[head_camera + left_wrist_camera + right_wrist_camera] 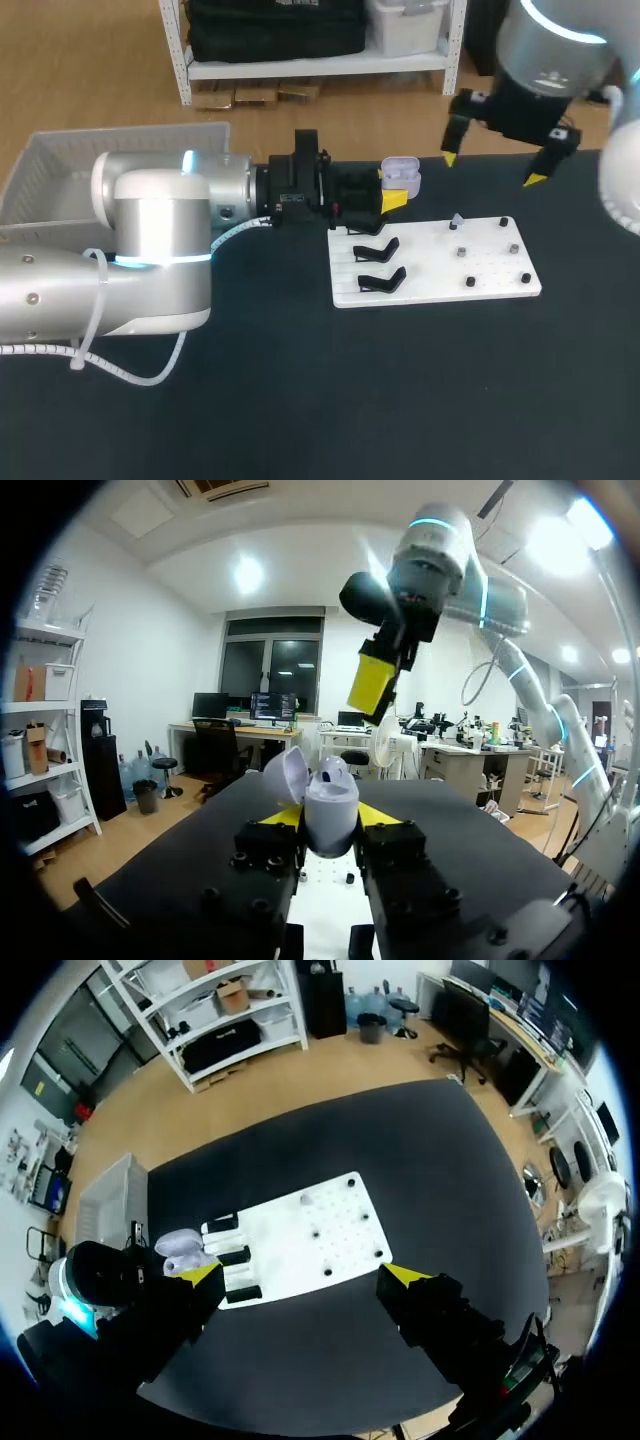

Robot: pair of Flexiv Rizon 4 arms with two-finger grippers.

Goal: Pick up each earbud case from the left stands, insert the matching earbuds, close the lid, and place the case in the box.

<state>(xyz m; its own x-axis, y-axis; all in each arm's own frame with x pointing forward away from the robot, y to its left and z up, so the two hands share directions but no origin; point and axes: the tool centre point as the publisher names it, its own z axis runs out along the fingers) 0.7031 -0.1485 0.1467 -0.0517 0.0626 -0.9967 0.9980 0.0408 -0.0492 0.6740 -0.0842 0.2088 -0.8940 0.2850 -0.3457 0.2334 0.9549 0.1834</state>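
My left gripper (392,189) is shut on a lavender earbud case (402,175), holding it in the air over the far left edge of the white board (435,290). In the left wrist view the case (331,805) sits upright between the yellow tips with its lid (285,775) swung open. My right gripper (492,168) hangs open above the board's far right side, empty; the left wrist view shows it (373,683) above and beyond the case. Below my right gripper (300,1275) lie the board (330,1225) and the case (180,1250).
Three black stands (378,265) sit empty on the board's left part. Small pegs (513,248) and one pale earbud (455,220) stand on its right part. A white basket (60,170) rests at the table's far left. Dark tabletop lies in front.
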